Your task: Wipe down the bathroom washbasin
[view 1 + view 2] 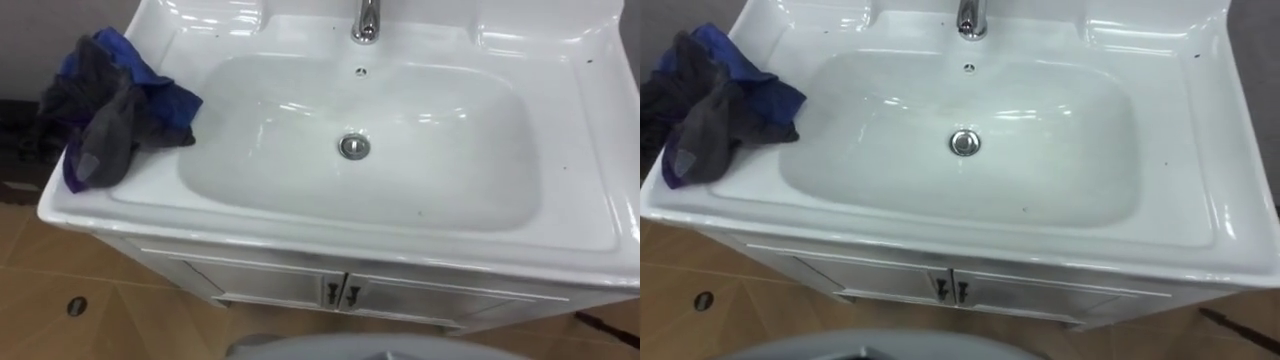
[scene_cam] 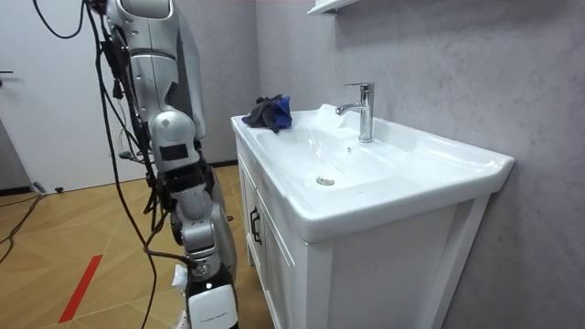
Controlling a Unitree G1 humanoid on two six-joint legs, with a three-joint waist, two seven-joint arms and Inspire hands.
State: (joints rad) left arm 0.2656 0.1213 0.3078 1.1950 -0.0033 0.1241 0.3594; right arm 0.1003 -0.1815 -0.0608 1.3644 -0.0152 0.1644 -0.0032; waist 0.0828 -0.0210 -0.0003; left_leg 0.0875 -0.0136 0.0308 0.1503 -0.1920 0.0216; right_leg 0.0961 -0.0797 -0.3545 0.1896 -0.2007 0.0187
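Lying bunched on basin (image 1: 600,180) rim, dark cloth (image 1: 110,105), faucet (image 1: 366,20) cut off.

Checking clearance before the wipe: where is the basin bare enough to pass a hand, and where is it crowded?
Free: the basin's bowl around the drain, and the right rim. Crowded: the left rim under the cloth; the faucet blocks back centre.

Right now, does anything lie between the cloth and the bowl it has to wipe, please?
Nothing visible does: the cloth lies bunched on the left rim of the basin, beside the bowl; the tap stands at the back edge.
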